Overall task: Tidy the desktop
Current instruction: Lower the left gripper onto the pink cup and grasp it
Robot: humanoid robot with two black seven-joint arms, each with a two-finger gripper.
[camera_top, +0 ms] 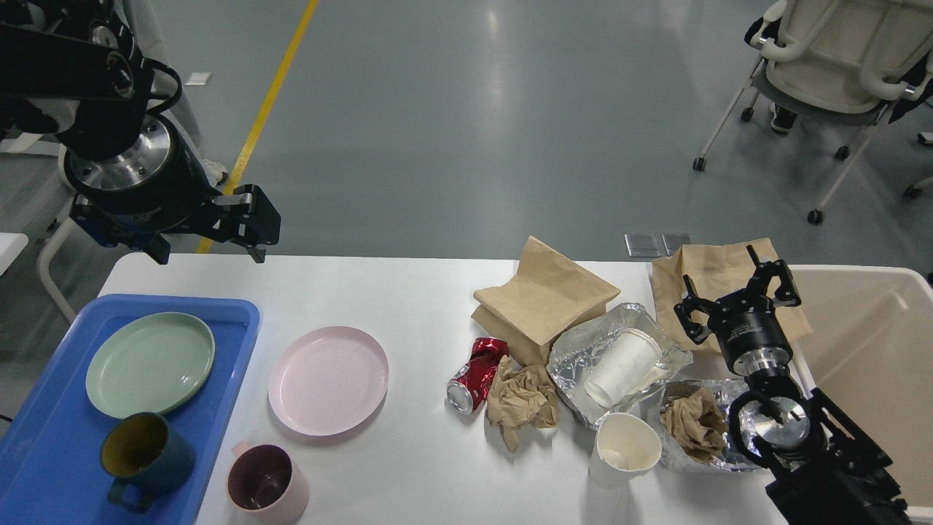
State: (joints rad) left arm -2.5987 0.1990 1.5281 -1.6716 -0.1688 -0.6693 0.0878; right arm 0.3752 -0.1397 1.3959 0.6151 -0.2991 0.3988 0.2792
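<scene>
While the left gripper (pixel 251 219) hangs above the far left edge of the desktop (pixel 408 306), its dark fingers are parted wide with nothing between them. The right gripper (pixel 736 299) stands with its fingers spread and empty, over a paper bag (pixel 711 266) beside the bin (pixel 875 343). The desktop fills the lower view. On its left a blue tray (pixel 44 437) carries a green plate (pixel 149 362) and dark mug (pixel 142 456); a pink plate (pixel 328 379) and pink mug (pixel 266 485) sit just beside it. Right of centre lie a crushed can (pixel 477 373), crumpled paper (pixel 521 397), foil (pixel 583 350) and cups (pixel 623 445).
</scene>
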